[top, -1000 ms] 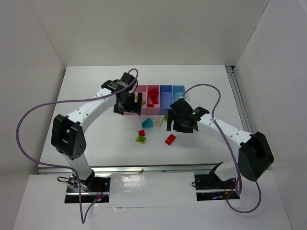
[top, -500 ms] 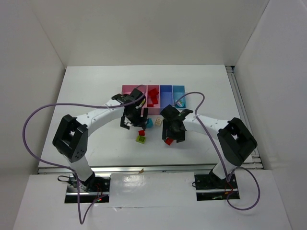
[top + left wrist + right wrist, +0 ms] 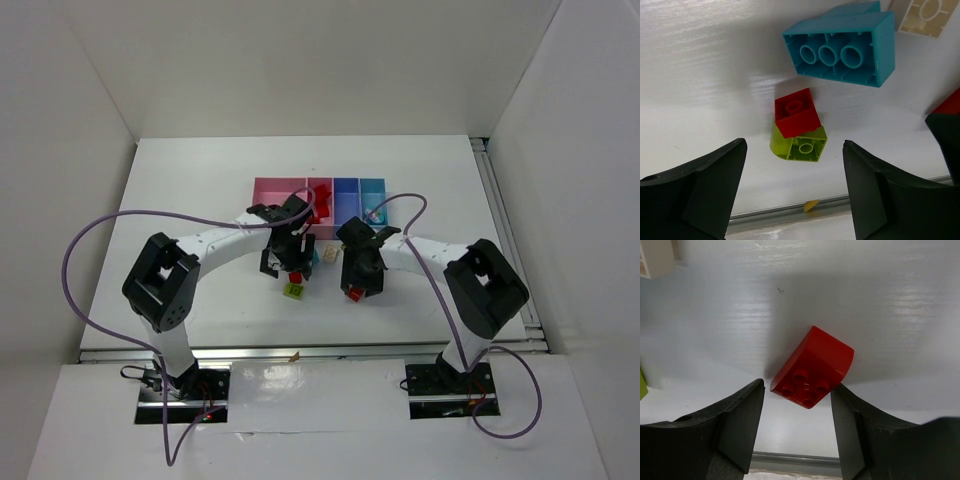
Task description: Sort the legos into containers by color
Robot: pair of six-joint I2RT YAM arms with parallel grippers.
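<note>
Logging the overhead view first.
- Item: containers (image 3: pixel 268 188), a joined row at upper centre of the bench (image 3: pixel 180 190).
- The narrow pink bin (image 3: pixel 318 181) holds several red legos (image 3: pixel 320 197).
- I make out nothing in the wide pink bin or the blue bin (image 3: pixel 346 192).
- The cyan bin (image 3: pixel 372 186) shows a pale speck too small to name.
- Item: left pincer (image 3: pixel 287 266) and right pincer (image 3: pixel 360 282), both low over loose bricks just below the row.

Left wrist view.
- The left pincer's jaws stand wide apart and empty.
- They straddle a small red brick (image 3: pixel 796 112) that overlaps a lime brick (image 3: pixel 802 146) at centre frame.
- A cyan brick (image 3: pixel 845 47) lies at upper right, studs down.
- A cream piece (image 3: pixel 927 15) sits in the top right corner.

Right wrist view.
- The right pincer's jaws are apart, one on either side of a curved red brick (image 3: pixel 812 367) lying on the bench at centre frame.
- I cannot tell whether they touch it.

Progress, by my judgement:
- Some reds are binned.
- At least five loose pieces are left: two red, one lime, one cyan, one cream.
- Both pincers look poised to close on their picks.

Writing: I can read no brand, label or lettering in any view.
</note>
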